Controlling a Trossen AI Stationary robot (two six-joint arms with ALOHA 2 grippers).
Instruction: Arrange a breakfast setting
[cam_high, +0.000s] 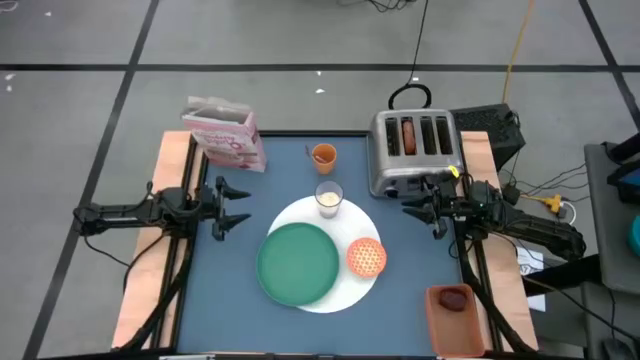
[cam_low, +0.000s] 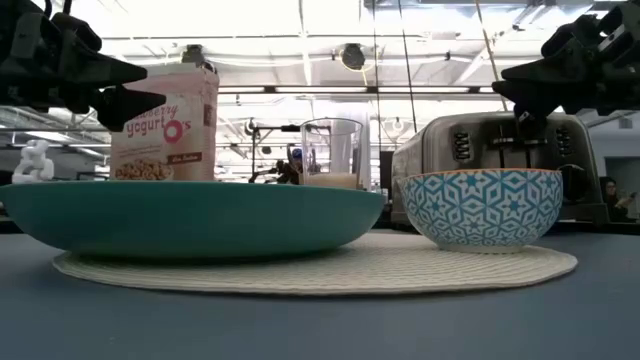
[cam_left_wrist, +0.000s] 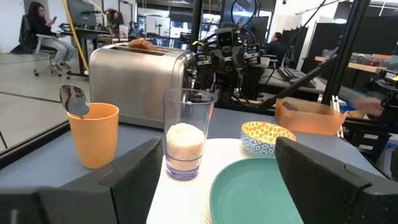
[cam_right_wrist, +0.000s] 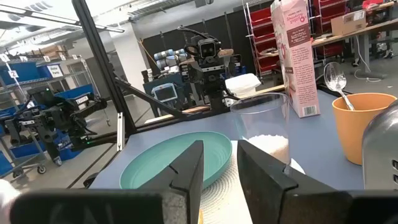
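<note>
Left gripper (cam_high: 243, 208): fingers wide apart, empty, above the table's left side. Ahead of it: plate (cam_high: 298, 262) on white disc (cam_high: 340, 285), glass (cam_high: 329, 197), cup (cam_high: 323, 154) with spoon (cam_left_wrist: 74, 100) handle-down, bowl upright. Cereal box (cam_high: 226, 133) upright, behind.

Right gripper (cam_high: 412, 206): narrow gap, empty, just before toaster (cam_high: 413, 150) holding bagel (cam_high: 407, 135). Bowl (cam_high: 366, 257) near; tray (cam_high: 457, 318) with fruit (cam_high: 453, 298) at front right.

Bare tabletop (cam_high: 200, 290) beside green round plate (cam_high: 298, 262)
</note>
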